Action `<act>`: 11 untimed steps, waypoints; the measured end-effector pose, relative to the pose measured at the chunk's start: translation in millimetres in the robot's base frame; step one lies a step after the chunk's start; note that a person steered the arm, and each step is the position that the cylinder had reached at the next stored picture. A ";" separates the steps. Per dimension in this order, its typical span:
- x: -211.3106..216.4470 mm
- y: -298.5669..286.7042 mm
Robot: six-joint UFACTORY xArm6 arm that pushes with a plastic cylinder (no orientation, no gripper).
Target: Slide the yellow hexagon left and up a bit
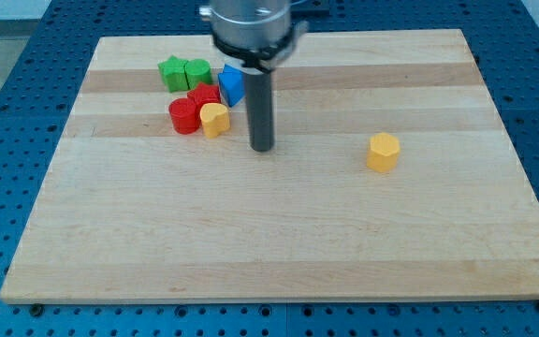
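The yellow hexagon point(383, 152) sits alone on the wooden board point(279, 234), right of centre. My tip point(263, 148) rests on the board well to the hexagon's left, apart from it. The tip stands just right of a cluster of blocks and touches none that I can see.
The cluster at the upper left holds a yellow heart-like block point(214, 119), a red cylinder point(183, 116), a red block point(203, 96), a blue block point(231, 84), a green star-like block point(171, 72) and a green block point(196, 72). A blue pegboard surrounds the board.
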State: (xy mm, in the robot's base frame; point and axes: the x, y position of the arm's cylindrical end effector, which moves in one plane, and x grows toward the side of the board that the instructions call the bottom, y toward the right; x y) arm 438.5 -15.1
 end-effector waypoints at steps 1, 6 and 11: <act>53.6 28.5; -33.3 74.5; -12.2 -7.3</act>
State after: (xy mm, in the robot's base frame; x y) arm 426.3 -22.4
